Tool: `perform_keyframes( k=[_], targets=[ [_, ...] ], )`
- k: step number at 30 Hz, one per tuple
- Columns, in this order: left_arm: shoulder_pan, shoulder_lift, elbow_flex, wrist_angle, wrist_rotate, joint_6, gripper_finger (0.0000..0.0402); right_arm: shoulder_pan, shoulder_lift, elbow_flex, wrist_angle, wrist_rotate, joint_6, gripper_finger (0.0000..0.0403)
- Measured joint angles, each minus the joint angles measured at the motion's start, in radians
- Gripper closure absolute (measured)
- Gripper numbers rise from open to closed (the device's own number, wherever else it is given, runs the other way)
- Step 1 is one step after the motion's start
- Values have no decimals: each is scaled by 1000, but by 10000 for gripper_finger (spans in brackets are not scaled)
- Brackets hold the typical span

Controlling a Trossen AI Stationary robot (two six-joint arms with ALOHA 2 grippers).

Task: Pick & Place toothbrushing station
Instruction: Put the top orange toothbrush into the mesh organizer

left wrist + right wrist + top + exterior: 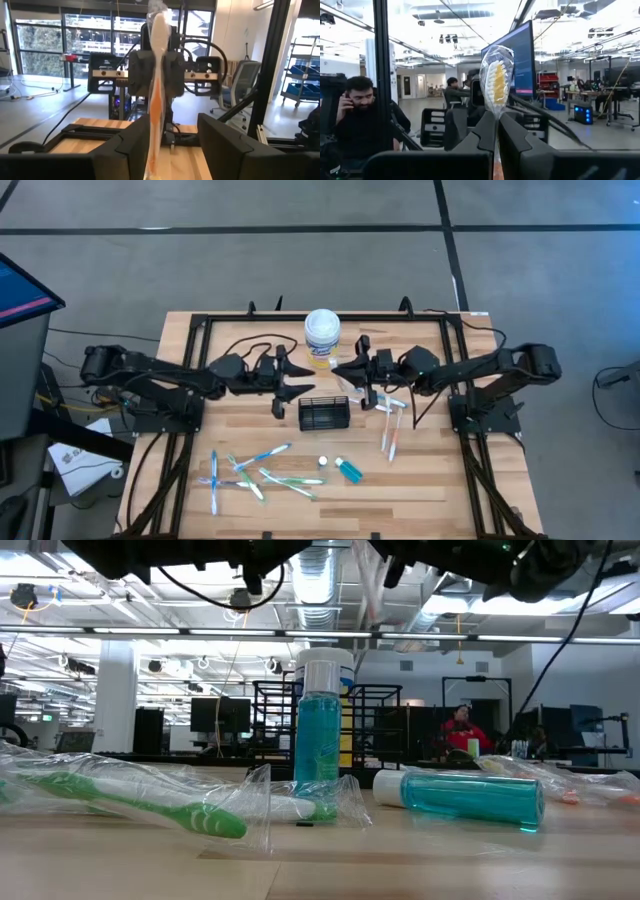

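A plastic-wrapped toothbrush (156, 90) with an orange and white handle stands upright in the air above the table's middle. My right gripper (497, 120) is shut on it, and its yellow-bristled head (496, 80) rises above the fingers. My left gripper (175, 142) faces it from the table's left, open. The toothbrushing station, a black wire-mesh caddy (323, 414), rests on the wood just nearer than both grippers (300, 385) (345, 370). My right gripper pinches the wrapped toothbrush between its two fingers just below the head (496, 114). The fingers come level from the table's right and lie across the brush. The brush stands upright, clear of the table, with its handle (152, 150) hanging below. Whether one of my left gripper's fingers touches that handle, I cannot tell.
A white-lidded round canister (322, 332) stands behind the grippers. Several wrapped toothbrushes (255, 470) lie near left, two orange ones (390, 430) right of the caddy. Two small blue bottles (348, 470) (323, 462) are near the front. A person (355, 115) is beyond the table.
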Motion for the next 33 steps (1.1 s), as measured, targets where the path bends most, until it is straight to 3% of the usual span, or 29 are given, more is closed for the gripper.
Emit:
perform_keyframes(
  k=[8, 24, 33],
  targets=[
    [0, 84, 0, 146, -10, 0, 242, -1, 64, 55, -9, -33, 0, 403],
    [0, 221, 69, 228, -32, 0, 235, -1, 66, 63, -15, -34, -8, 403],
    [0, 225, 79, 236, -41, 0, 283, -1, 66, 63, -21, -34, -8, 403]
  ],
)
